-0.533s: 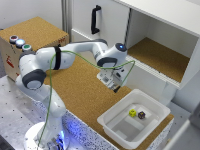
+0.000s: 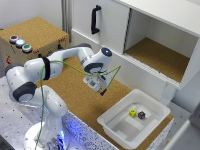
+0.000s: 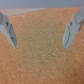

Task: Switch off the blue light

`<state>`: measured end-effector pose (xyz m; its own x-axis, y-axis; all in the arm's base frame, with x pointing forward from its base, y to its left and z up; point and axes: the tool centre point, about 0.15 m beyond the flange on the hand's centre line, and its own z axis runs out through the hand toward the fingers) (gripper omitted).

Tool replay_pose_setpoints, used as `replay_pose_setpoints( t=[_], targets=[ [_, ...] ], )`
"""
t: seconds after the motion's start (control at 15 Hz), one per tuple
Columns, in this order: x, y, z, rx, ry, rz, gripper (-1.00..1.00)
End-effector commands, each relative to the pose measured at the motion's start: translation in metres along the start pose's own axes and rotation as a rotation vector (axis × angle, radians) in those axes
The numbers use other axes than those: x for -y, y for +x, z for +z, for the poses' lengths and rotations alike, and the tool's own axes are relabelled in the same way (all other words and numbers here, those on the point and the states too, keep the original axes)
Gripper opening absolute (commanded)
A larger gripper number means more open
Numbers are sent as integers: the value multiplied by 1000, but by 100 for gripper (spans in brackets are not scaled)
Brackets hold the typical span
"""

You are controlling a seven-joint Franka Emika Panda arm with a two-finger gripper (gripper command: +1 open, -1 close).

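The blue light (image 2: 19, 43) is a small round button with a pale cap on top of a cork-topped box (image 2: 45, 31) at the exterior view's far left. It sits between a dark red button (image 2: 13, 38) and a green button (image 2: 26, 48). My gripper (image 2: 100, 89) hangs over the cork counter near the middle of the scene, far from the buttons. In the wrist view the gripper (image 3: 41, 37) is open, with only bare cork between its fingers (image 3: 9, 31). No button shows in the wrist view.
A white bin (image 2: 116, 126) at the exterior view's lower right holds a yellow die (image 2: 132, 113) and a dark die (image 2: 142, 115). Behind stands a white cabinet with a black door handle (image 2: 95, 19) and an open compartment (image 2: 160, 55).
The arm's hand has moved toward the exterior view's left and slightly lower, away from the bin. The gripper stays open.
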<state>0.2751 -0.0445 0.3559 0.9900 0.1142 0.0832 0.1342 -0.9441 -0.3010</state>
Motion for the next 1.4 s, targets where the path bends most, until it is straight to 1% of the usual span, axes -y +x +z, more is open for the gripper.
replay_pose_setpoints(
  t=[0.0, 0.07, 0.2, 0.4, 0.53, 0.67, 0.73, 0.8, 0.87, 0.93, 1.0, 1.07, 1.13, 1.2, 1.33],
  targets=[
    [86, 42, 36, -4, -123, 61, 100],
    [103, 52, 39, -7, -112, 90, 100],
    [124, 63, 44, -9, -132, 111, 100],
    [162, 75, 54, -6, -126, 145, 100],
    [195, 80, 61, 2, -142, 119, 100],
    [220, 82, 59, 0, -150, 84, 100],
    [240, 81, 51, -4, -168, 38, 100],
    [259, 80, 43, 4, -186, -16, 100],
    [279, 81, 35, 35, -188, -77, 100],
    [305, 80, 26, 66, -203, -169, 100],
    [328, 80, 19, 87, -252, -261, 100],
    [349, 82, 13, 106, -272, -347, 100],
    [363, 82, 7, 113, -269, -396, 100],
    [389, 82, -3, 124, -279, -494, 100],
    [434, 75, -19, 125, -302, -657, 100]
  ],
)
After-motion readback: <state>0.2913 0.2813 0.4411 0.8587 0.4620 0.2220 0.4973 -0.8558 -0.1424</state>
